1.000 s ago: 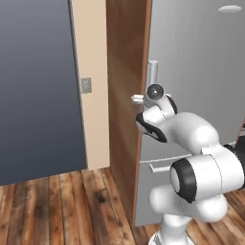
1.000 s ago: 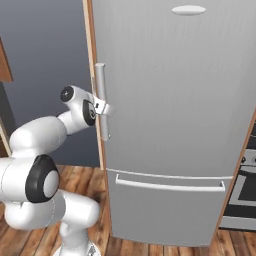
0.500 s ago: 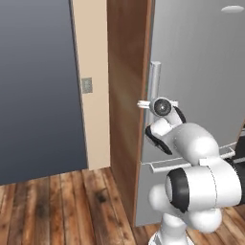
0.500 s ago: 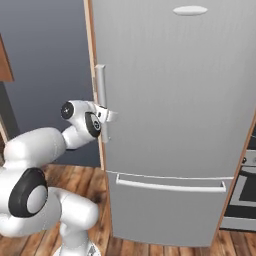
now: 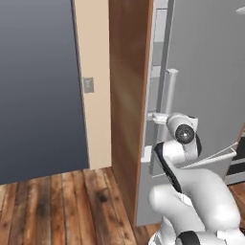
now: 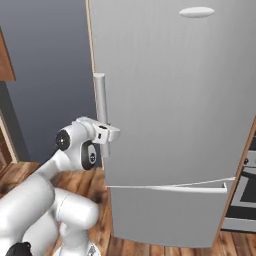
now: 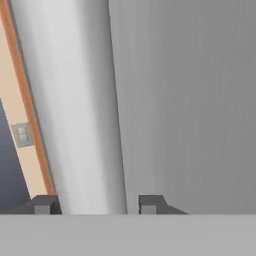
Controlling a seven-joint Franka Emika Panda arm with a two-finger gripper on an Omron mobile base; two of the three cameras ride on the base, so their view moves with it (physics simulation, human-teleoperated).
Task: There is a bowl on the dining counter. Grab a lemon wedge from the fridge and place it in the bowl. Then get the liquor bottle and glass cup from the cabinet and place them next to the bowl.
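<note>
Gripping the fridge door's upright handle [image 6: 101,112], the gripper [image 6: 106,135] has its two fingers partly apart with the grey bar between them; in the hand view one dark fingertip [image 7: 46,204] sits on each side of the handle [image 7: 80,110], so the fingers are closed around it. No brand name, label or readable writing appears on the fridge [image 6: 175,115]; the sole mark is a plain oval badge [image 6: 197,12] high on the upper door, with no letters legible. From the right base view the white arm rises at lower left, bends at a dark-jointed elbow and reaches forward and rightward to the handle at about mid-height of the bar, the hand held roughly level. From the left base view the gripper [image 5: 154,116] meets the handle [image 5: 167,95] from the side, wrist just behind it. The handle's long axis runs vertical, parallel to the door's left edge, and it stands just off the door's face. In the left base view the upper door's edge stands slightly away from the wood side panel [image 5: 129,105], showing a narrow pale strip of the shelving inside the partly open fridge. A lower drawer [image 6: 170,215] with a horizontal pull sits beneath. A small wall switch [image 5: 88,84] sits on the beige wall left of the panel, above wooden floorboards [image 5: 57,206].
</note>
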